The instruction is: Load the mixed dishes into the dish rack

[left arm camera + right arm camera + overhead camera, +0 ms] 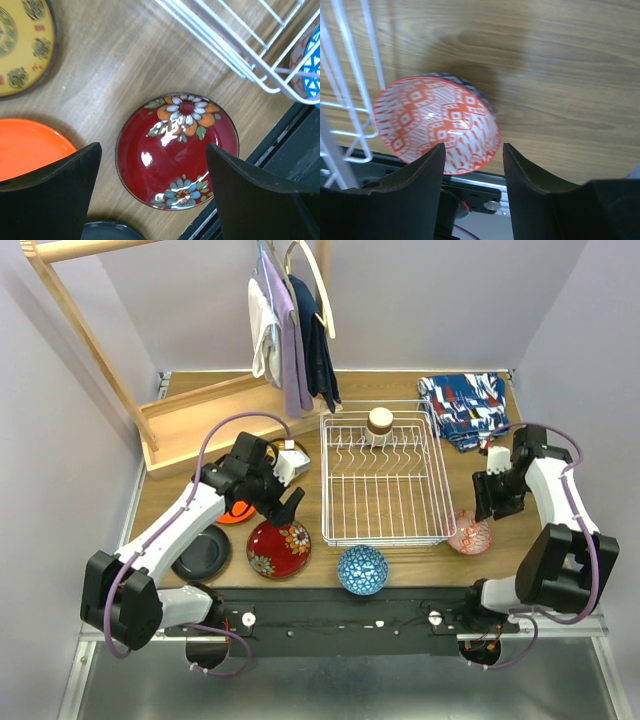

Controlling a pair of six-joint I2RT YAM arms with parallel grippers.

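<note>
The white wire dish rack stands mid-table with a grey-beige cup at its far end. My left gripper is open and empty, hovering above the red floral plate. In the left wrist view the gripper straddles that plate, with the orange plate, yellow-patterned plate and black plate nearby. My right gripper is open just above the pink patterned bowl. In the right wrist view the gripper sits at the bowl's right rim, not touching. A blue bowl sits at the rack's near edge.
A blue-red patterned cloth lies at the back right. A wooden frame with hanging clothes stands at the back left. The black plate and the bowls sit close to the table's near edge. The rack corner is left of the pink bowl.
</note>
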